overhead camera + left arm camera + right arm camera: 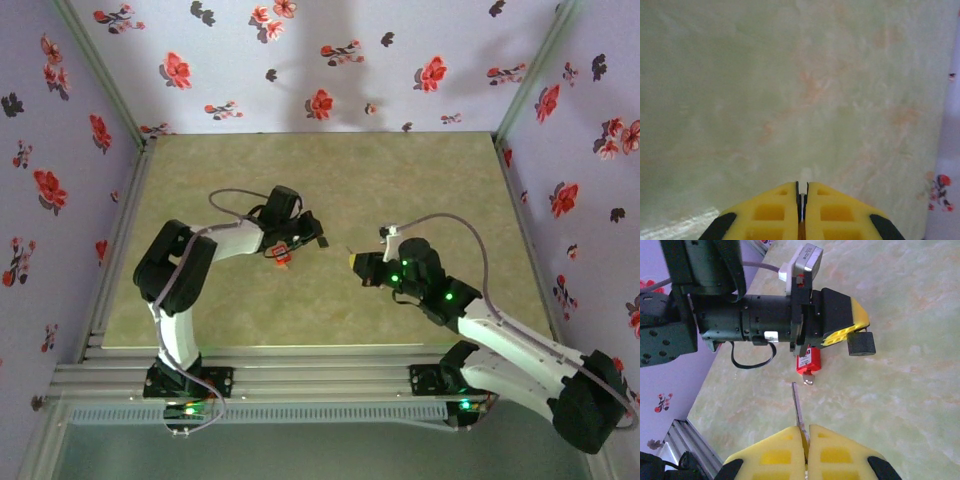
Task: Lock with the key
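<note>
Green-marbled table [420, 170], centre: your left gripper [859, 324] is beside the padlock [808, 359]. Your right gripper [806, 432] pinches the key [797, 405] tight, its tip well away from the padlock, not touching.

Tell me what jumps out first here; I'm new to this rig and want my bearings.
The left gripper with yellow fingers stretches sideways over the pale green table, a small red padlock beside it and a black squarish piece at its fingertips. Facing it, the right gripper, shut on a thin silver metal blade, points that blade toward the padlock. Purple flowered walls enclose the table.
</note>
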`<state>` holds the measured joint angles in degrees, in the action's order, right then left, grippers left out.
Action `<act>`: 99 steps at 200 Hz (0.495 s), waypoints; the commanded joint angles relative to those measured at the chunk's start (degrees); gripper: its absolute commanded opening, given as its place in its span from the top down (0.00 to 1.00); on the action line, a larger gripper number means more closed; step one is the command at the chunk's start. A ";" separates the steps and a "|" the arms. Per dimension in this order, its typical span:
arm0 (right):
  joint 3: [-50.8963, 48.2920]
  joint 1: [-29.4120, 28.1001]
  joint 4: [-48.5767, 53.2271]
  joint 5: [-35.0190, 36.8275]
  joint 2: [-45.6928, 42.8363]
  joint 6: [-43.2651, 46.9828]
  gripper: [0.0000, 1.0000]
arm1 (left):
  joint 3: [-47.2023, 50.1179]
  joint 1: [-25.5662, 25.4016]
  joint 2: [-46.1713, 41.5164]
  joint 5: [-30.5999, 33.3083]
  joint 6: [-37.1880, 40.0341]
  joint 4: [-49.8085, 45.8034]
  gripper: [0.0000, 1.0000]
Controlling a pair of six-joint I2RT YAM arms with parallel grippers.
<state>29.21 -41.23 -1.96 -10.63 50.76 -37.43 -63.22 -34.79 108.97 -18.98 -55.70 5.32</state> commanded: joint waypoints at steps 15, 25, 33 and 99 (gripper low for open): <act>-2.01 0.23 1.53 1.36 -3.91 0.42 1.00 | -6.50 -0.90 3.42 4.29 4.66 -8.72 1.00; -2.69 0.25 1.58 1.32 -4.74 0.16 1.00 | -7.74 -1.12 4.18 5.01 5.18 -10.03 1.00; -3.13 0.19 1.66 1.45 -5.29 -0.04 1.00 | -8.49 -1.16 4.82 5.48 5.49 -10.76 1.00; -4.48 0.19 2.05 0.93 -6.56 -1.07 1.00 | -11.63 -1.34 8.48 6.00 6.35 -12.50 1.00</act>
<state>25.63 -41.23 -0.03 -10.44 44.99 -37.65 -72.73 -35.75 115.68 -14.02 -51.20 -5.04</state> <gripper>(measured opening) 0.049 0.078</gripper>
